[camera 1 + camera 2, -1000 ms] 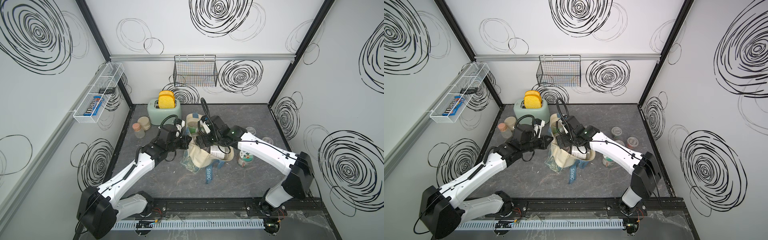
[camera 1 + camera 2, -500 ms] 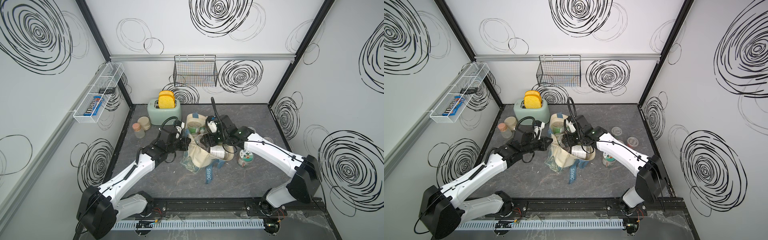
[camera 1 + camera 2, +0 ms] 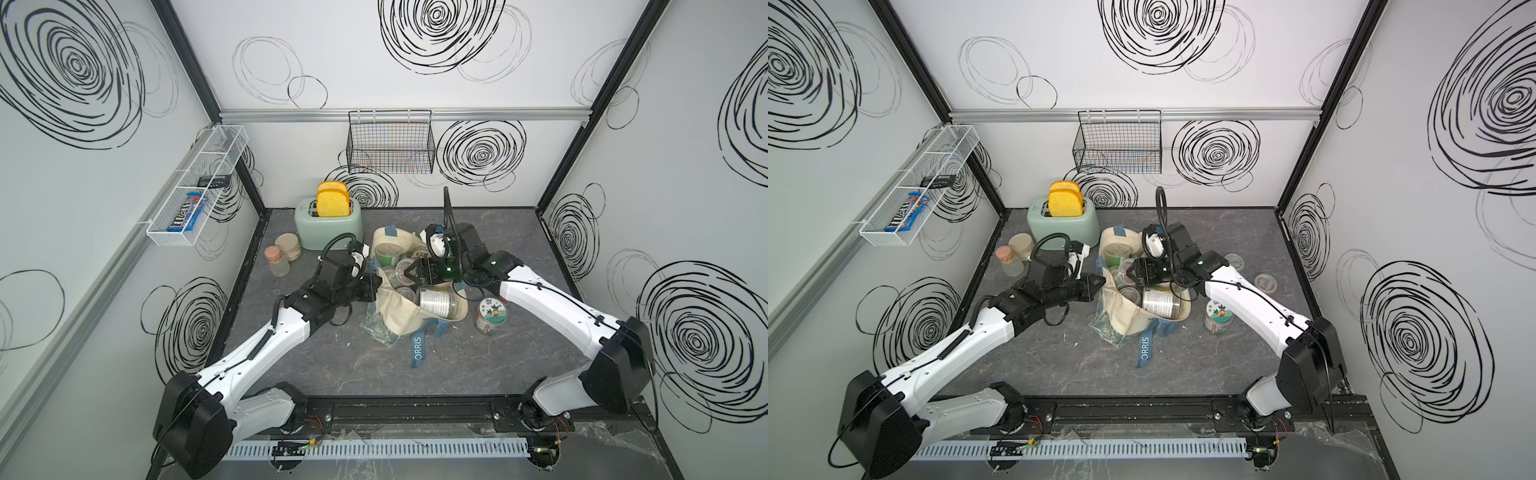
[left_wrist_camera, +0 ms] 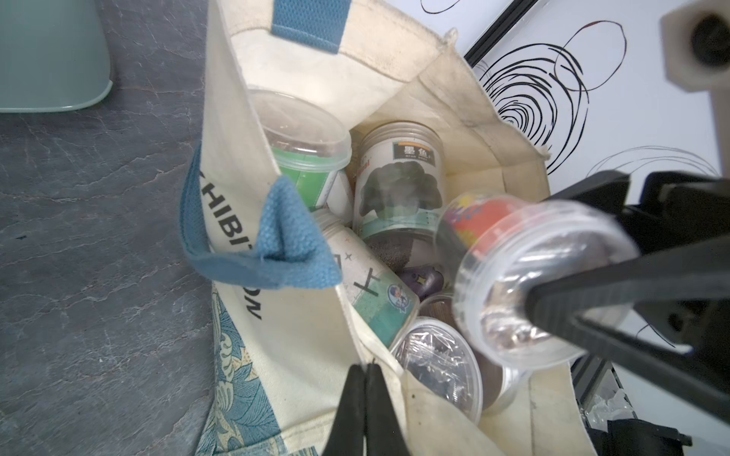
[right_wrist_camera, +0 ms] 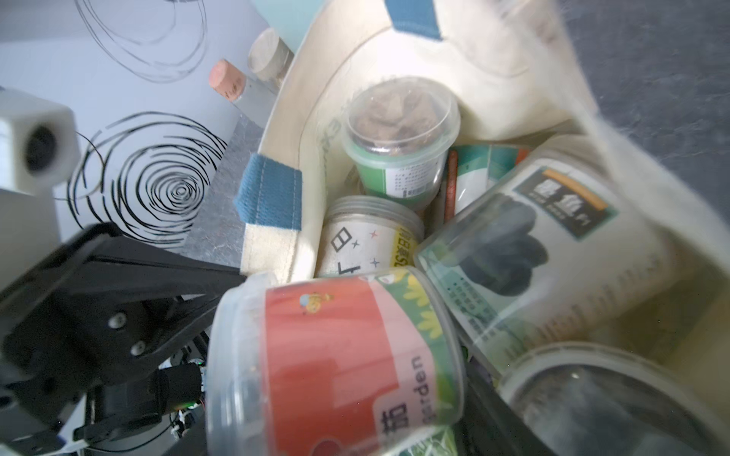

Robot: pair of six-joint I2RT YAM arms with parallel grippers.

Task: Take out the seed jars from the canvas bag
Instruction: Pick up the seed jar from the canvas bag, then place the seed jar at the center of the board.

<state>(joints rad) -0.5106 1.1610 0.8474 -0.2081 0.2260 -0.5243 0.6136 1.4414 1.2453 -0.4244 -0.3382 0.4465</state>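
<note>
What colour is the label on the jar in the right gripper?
Red with a green band; the jar shows best in right wrist view.

The canvas bag [image 4: 296,343] is coarse matt woven cloth; the seed jars [image 4: 397,185] are glossy clear plastic.

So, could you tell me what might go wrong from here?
The right gripper holds the red-labelled jar tilted over the canvas bag; if the grip slips, it likely drops back among the other jars. The left gripper pinches only a thin edge of the bag; losing it could let the mouth sag shut.
</note>
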